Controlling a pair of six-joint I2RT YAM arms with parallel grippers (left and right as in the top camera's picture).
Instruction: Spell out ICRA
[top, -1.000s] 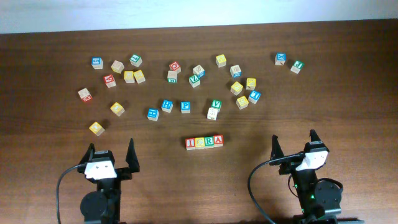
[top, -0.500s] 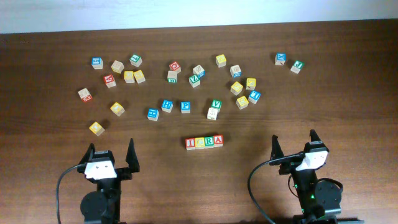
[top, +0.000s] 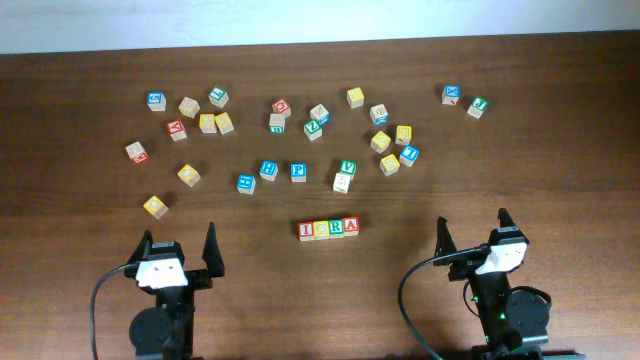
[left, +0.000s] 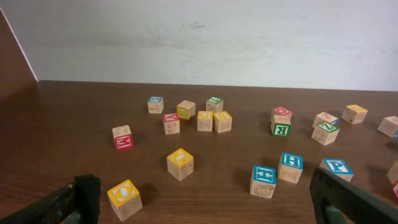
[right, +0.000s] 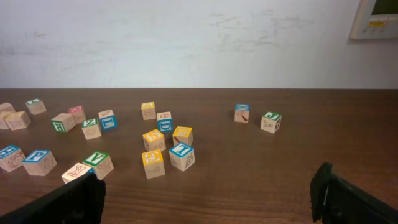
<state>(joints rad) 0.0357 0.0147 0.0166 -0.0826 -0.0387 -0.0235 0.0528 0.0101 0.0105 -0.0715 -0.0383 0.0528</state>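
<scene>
**Clerk:** Item one, the task cubes. Where did they stand?

**Checker:** ICRA (top: 328, 228): four wooden cubes in one row, lower centre of the overhead frame, each touching the next. From left to right they were red I (top: 306, 230), yellow C (top: 321, 229), green R (top: 336, 228) and red A (top: 351, 226). The row's right end sat slightly higher in the frame.

**Clerk:** Item two, the pincers?

**Checker:** Left gripper (top: 178, 240): lower left of the frame, jaws spread wide, holding nothing. Right gripper (top: 472, 228): lower right, likewise spread and empty. One stood to each side of the row, both well apart from it.

**Clerk:** Did the wrist views agree?

**Checker:** They did. Each showed its dark fingers (left: 84, 194) only at the bottom corners of the frame, with loose cubes on the table (top: 560, 170) beyond them.

**Clerk:** Remaining stock?

**Checker:** Loose cubes (top: 313, 129) lay scattered across the upper half of the table. A blue P cube (top: 298, 171) sat above the row, apart from it. A yellow cube (top: 154, 206) stood alone at the left.
</scene>
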